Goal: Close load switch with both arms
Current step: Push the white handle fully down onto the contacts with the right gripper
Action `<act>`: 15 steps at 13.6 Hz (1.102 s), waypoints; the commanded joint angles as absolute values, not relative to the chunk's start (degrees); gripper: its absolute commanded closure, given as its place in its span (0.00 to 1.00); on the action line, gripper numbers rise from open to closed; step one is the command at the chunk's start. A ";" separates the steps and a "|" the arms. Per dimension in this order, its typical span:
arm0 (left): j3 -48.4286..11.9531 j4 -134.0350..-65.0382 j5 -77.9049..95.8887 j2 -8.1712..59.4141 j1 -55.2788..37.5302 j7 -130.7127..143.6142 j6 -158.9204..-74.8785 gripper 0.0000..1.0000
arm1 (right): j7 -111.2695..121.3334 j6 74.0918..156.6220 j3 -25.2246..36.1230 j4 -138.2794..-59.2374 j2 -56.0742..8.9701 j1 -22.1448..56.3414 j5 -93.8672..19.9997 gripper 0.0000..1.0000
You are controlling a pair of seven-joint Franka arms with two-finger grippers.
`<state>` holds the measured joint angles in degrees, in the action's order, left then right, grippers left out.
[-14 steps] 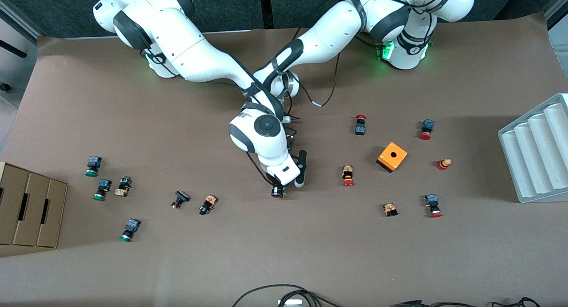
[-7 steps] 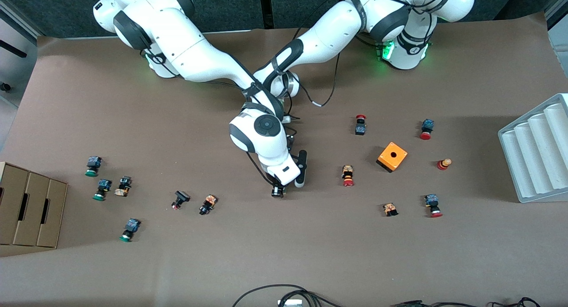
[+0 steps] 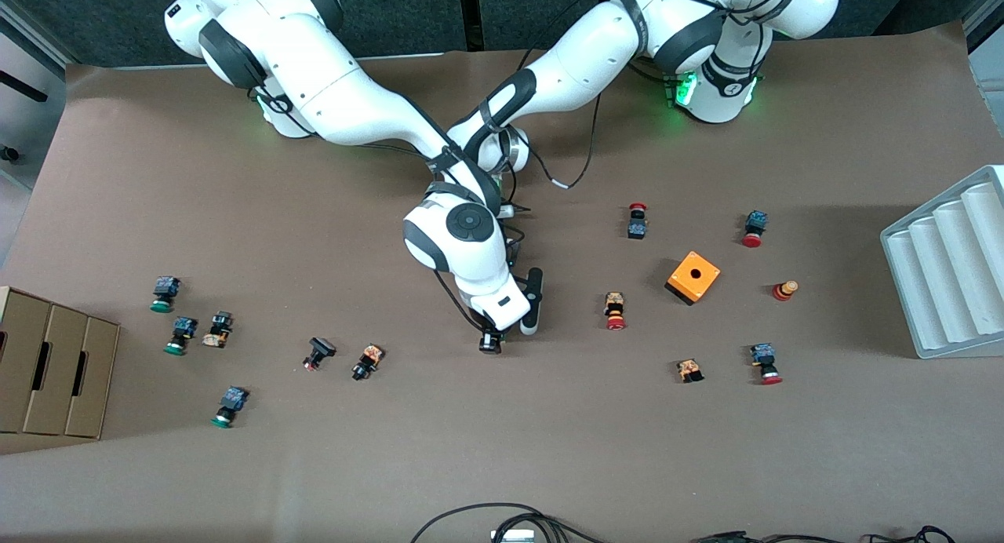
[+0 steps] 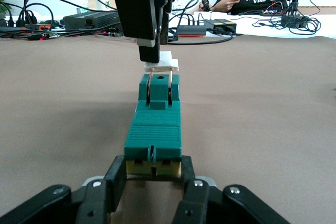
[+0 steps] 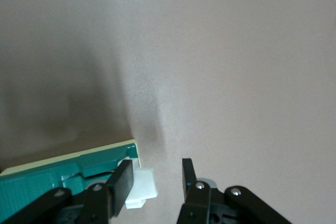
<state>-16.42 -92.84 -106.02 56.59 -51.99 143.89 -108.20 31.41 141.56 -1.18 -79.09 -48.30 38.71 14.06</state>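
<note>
Jaws of the left gripper (image 4: 152,179) are clamping one end of the switch (image 4: 155,127); the right gripper (image 4: 152,56) has one finger against its white handle (image 4: 161,64) at the other end. Switch is lying flat mid-table, hidden under both wrists in the front view, well apart from the orange box (image 3: 693,277), toward the right arm's end. Its long axis is running straight from one gripper to the other, so pushing the handle along it should close it.

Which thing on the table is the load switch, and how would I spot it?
Look at the middle of the brown table, where the two white arms meet. The left gripper holds one end of it and the right gripper has one finger against the white handle at the other end. The load switch is a long dark-green block, unlike the short round-capped push buttons scattered around.
</note>
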 commanded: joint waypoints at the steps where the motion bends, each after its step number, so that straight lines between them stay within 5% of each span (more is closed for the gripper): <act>1: -15.47 -90.70 -107.31 57.74 -51.50 143.79 -109.78 0.79 | 31.20 142.38 -1.58 -77.70 -49.66 37.97 15.64 0.54; 15: -15.47 -90.70 -107.31 57.74 -51.50 143.79 -109.78 0.79 | 32.08 142.65 -1.58 -77.70 -50.10 37.53 15.64 0.54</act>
<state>-16.42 -92.84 -106.02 56.59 -51.99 143.89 -108.20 31.67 141.57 -1.19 -79.07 -48.38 38.41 14.06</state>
